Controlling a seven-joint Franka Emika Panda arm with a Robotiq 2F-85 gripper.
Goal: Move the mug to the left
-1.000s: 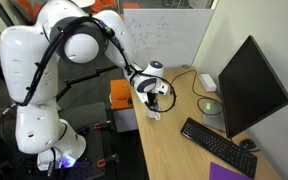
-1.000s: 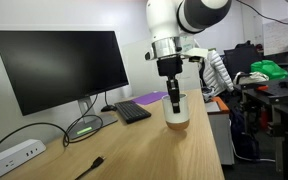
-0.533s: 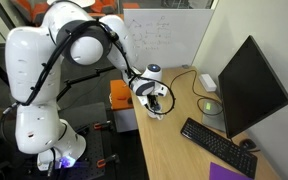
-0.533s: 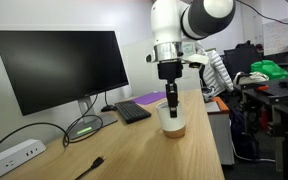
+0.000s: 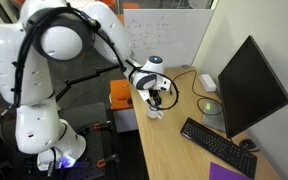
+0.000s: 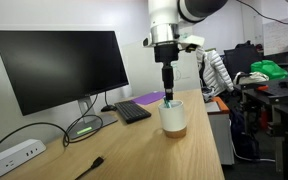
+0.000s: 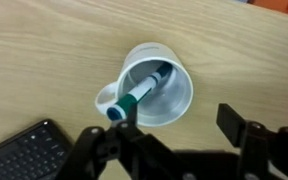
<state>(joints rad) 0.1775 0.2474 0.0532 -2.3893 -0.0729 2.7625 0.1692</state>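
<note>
The white mug (image 7: 156,88) stands on the wooden counter (image 7: 44,50). A pen (image 7: 139,90) with a green band lies inside it. In the wrist view the mug's handle points to 8 o'clock. The gripper (image 7: 176,125) hangs just above the mug, wide open, with nothing in it. The black keyboard (image 7: 19,158) is at 4 o'clock from the mug in exterior view 1.

The claw (image 6: 167,92) has been lifted off the mug (image 6: 173,118). In both exterior views it is now held just above the rim, whereas half a second ago a finger was down against the mug's outside wall. The pen has been released and left in the mug on the worktop (image 6: 134,150), and in the wrist view the jaws are seen spread apart above it. The arm's upper joints have been shifted sideways in an exterior view.
</note>
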